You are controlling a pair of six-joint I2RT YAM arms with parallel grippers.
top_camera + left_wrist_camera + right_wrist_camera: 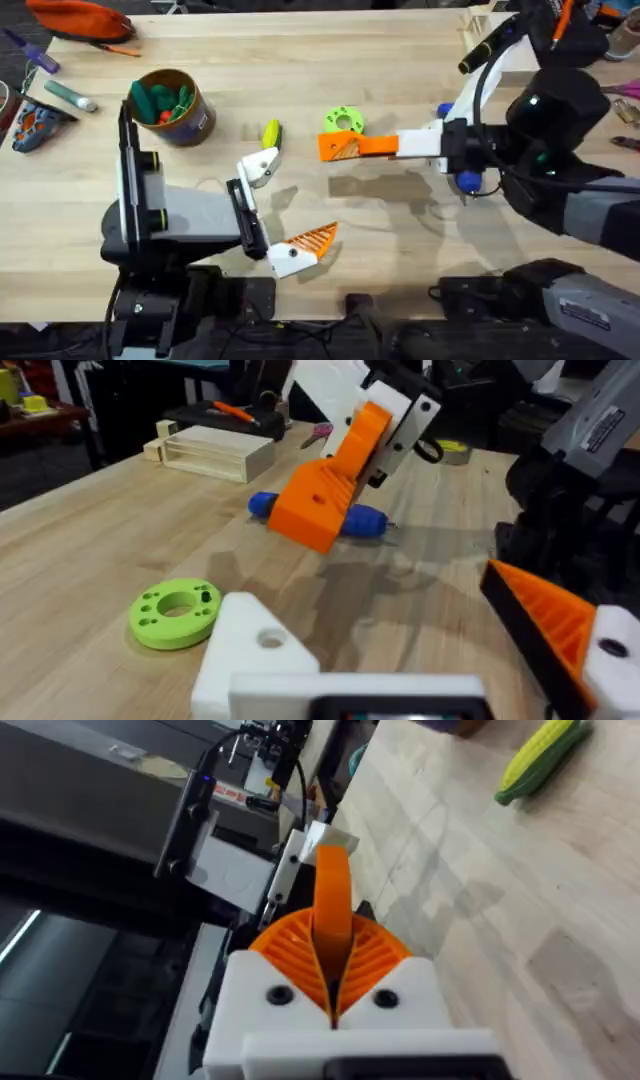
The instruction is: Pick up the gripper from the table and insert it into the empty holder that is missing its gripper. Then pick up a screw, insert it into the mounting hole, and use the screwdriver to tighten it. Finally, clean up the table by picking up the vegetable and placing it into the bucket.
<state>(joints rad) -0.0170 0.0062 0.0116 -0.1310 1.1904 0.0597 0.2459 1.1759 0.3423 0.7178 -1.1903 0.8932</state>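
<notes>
Gripper [350, 146] sits pinched in right end effector [345, 147]; left end effector [285, 215] wide; next, seat it into holder [262, 167].

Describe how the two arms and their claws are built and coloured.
Both arms are black and grey with black cables. The left claw has white blocky bases, only one bearing an orange ribbed finger. The right claw has white bases and two orange ribbed fingers.
</notes>
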